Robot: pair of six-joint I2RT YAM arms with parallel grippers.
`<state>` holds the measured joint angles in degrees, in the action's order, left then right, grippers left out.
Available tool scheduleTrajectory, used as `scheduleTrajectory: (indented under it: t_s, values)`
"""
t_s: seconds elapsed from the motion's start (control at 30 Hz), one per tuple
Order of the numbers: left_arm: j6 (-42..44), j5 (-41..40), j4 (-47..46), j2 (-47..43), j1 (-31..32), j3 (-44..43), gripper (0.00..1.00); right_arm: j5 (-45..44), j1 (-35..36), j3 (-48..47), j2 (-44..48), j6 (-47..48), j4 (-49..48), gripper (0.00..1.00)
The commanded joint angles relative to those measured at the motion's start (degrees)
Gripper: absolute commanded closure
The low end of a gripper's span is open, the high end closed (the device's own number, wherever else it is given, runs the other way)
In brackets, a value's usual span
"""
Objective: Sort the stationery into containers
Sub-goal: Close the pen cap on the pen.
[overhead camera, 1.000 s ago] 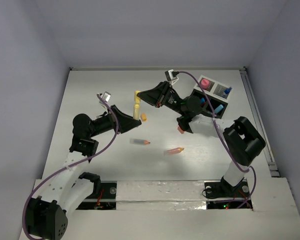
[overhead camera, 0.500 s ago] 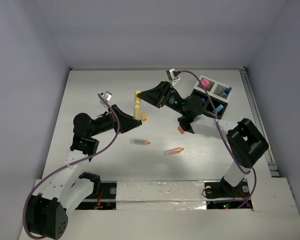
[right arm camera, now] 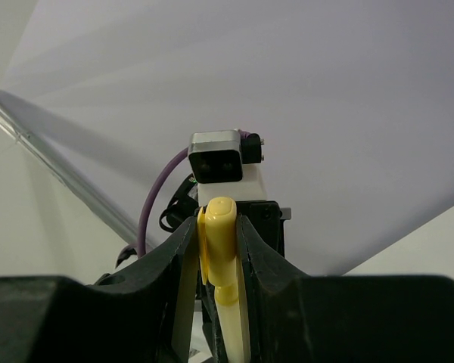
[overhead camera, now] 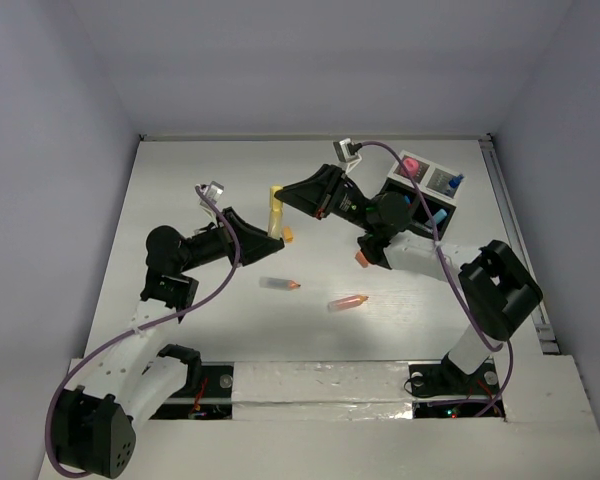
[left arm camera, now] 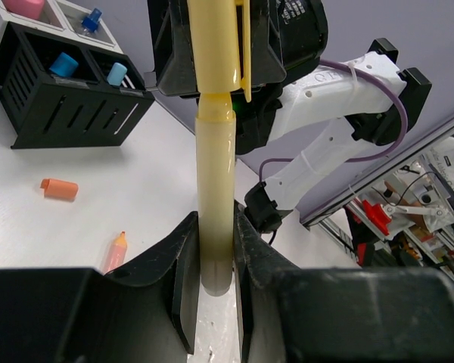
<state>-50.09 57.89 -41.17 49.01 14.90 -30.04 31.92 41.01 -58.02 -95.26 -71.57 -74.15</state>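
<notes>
A yellow pen [overhead camera: 275, 212] hangs above the table, held at both ends. My left gripper [overhead camera: 267, 232] is shut on its pale barrel [left arm camera: 216, 174], and my right gripper [overhead camera: 283, 195] is shut on its brighter yellow cap [right arm camera: 219, 249]. The black divided box [overhead camera: 450, 205] stands at the back right, behind the right arm, with a pink round piece [overhead camera: 410, 165] and light-blue sticks [left arm camera: 63, 65] in its compartments. On the table lie a clear orange-tipped stick [overhead camera: 280, 284], an orange stick [overhead camera: 348, 301], an orange block [overhead camera: 362, 259] and a small orange piece [overhead camera: 288, 236].
The right arm's forearm [overhead camera: 420, 255] stretches across the table in front of the box. White walls close the table at the back and sides. A metal rail [overhead camera: 515, 240] runs along the right edge.
Both grippers keep their hold on the yellow pen. The right arm's elbow has drifted slightly right and toward the near edge. The loose pieces on the table have not moved.
</notes>
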Motion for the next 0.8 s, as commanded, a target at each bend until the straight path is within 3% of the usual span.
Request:
scheduleTrajectory:
  t_s: [0.0,0.23,0.57,0.77]
  values:
    - [-0.8,-3.7,-5.6,-0.5,-0.5,-2.2,1.0,3.9,2.3,0.8,0.1,-1.0,-17.4,0.83]
    - [-6.5,-5.6,-14.7,-0.9,0.0,-0.7,1.0,4.2,2.3,2.2,0.3,0.5,-16.7,0.83]
    - [-4.8,-6.8,-13.1,-0.1,0.0,-2.3,1.0,3.5,4.0,5.4,2.1,4.7,-12.3,0.84]
    - [-2.2,-7.2,-9.6,-0.2,0.0,-5.1,1.0,3.4,5.6,7.1,3.2,8.5,-6.5,1.0]
